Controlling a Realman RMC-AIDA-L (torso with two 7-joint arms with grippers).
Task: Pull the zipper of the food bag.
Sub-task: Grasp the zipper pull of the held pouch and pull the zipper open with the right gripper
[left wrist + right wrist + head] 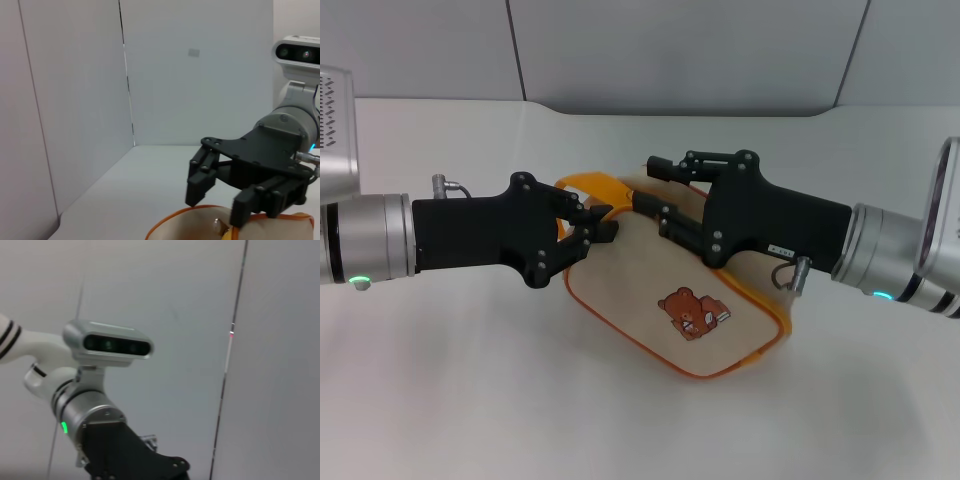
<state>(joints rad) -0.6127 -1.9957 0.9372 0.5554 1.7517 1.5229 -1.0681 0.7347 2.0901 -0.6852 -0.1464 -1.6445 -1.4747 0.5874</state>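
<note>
The food bag (650, 285), beige with orange piping and a brown bear picture (692, 312), lies on the white table. Its orange strap loop (588, 187) is at the far left end. My left gripper (595, 225) is shut on the bag's left top corner. My right gripper (655, 188) is open over the bag's top, just right of the left gripper. In the left wrist view the right gripper (217, 200) hovers open just above the bag (185, 226), with the zipper's silvery pull tab (217, 225) below the gap. In the head view the zipper is hidden behind the grippers.
The white table (470, 400) spreads around the bag, with grey wall panels behind it. The right wrist view shows only the left arm (97, 422), its wrist camera (110, 342) and the wall.
</note>
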